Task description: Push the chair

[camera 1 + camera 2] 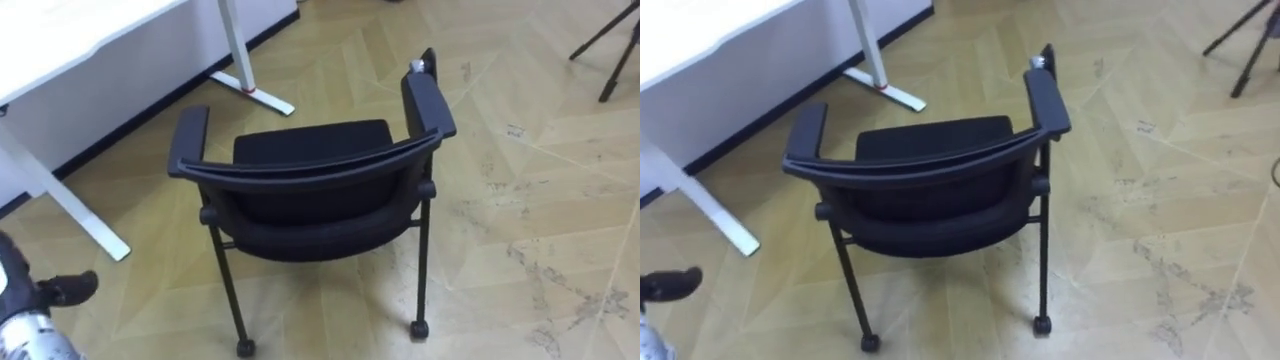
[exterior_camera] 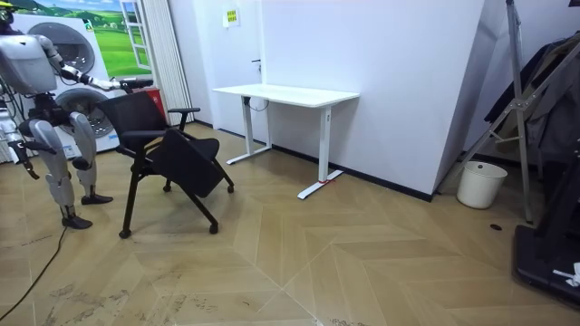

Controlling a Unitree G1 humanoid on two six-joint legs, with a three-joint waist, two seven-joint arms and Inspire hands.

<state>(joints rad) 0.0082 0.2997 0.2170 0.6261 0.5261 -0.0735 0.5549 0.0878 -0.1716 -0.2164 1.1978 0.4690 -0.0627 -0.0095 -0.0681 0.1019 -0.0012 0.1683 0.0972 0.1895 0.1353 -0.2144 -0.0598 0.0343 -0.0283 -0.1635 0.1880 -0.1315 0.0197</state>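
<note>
One black chair (image 1: 310,190) stands ahead and to the right of the robot's left hand (image 1: 66,289), apart from it, with its curved backrest on the hand's side and running left to right. A white desk (image 1: 60,40) lies farther ahead of the hand. The fingers are spread

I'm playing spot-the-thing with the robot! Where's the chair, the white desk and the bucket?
chair (image 1: 310,140): left eye view, on its seat.
white desk (image 2: 290,93): room view, on its tabletop.
bucket (image 2: 481,186): room view, on its side.
</note>
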